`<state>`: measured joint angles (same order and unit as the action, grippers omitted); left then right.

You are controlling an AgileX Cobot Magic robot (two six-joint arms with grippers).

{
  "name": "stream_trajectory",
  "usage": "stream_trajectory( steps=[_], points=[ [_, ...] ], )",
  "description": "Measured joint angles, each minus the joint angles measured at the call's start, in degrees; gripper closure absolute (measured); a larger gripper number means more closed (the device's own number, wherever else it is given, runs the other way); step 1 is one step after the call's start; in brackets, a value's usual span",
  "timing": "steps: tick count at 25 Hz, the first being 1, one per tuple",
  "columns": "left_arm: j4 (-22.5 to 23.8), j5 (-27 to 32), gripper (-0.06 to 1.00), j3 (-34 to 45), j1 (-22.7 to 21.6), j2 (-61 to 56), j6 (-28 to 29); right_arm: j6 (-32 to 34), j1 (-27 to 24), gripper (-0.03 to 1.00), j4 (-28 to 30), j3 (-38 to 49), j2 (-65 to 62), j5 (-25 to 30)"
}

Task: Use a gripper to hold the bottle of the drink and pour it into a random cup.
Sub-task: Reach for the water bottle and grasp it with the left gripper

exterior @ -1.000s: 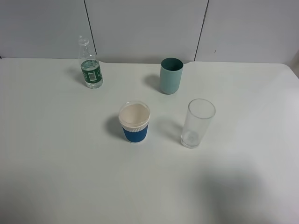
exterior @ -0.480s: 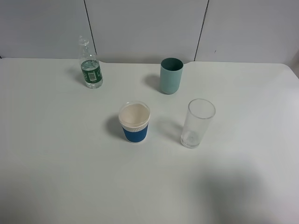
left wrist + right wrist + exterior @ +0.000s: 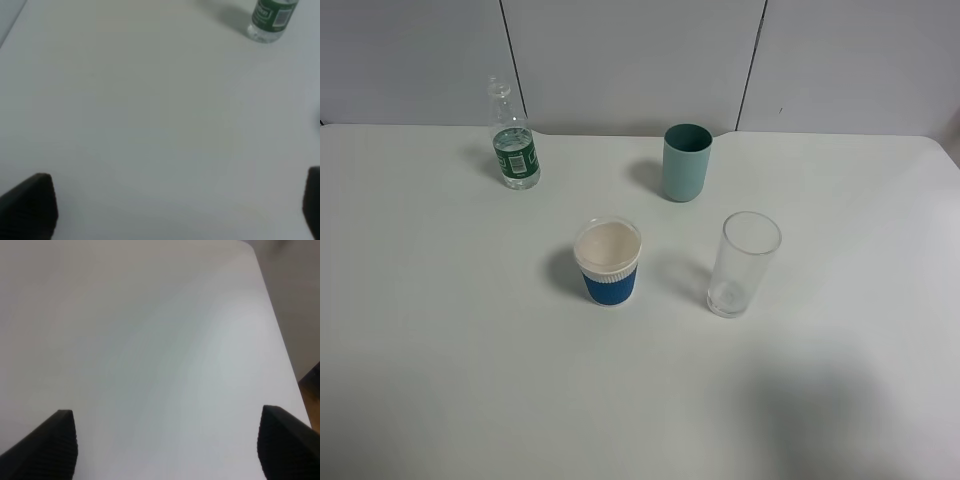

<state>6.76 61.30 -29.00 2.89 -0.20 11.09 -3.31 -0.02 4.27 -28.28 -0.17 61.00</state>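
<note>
Tabletop (image 3: 450, 380) unchanged, bottle (image 3: 515, 150) unmoved; left pincer (image 3: 170, 205) and right pincer (image 3: 170, 440) gape wide, empty.

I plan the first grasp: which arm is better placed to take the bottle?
Left, probably. The bottle stands far left on the table, and the open left pincer faces it; the right pincer sees only table.

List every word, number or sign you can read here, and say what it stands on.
bottle, green label: pale print and a white barcode-like patch, too blurred to read in either view.
teal cup, white cup with blue sleeve, clear glass: no text visible.
</note>
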Motion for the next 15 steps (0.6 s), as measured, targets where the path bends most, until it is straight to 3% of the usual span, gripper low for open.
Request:
stream_trajectory(
  steps=[15],
  points=[
    [0.0, 0.0, -0.05, 0.0, 0.0, 0.0, 0.0, 0.0, 0.0, 0.23, 0.0, 0.0, 0.0, 0.0]
  ],
)
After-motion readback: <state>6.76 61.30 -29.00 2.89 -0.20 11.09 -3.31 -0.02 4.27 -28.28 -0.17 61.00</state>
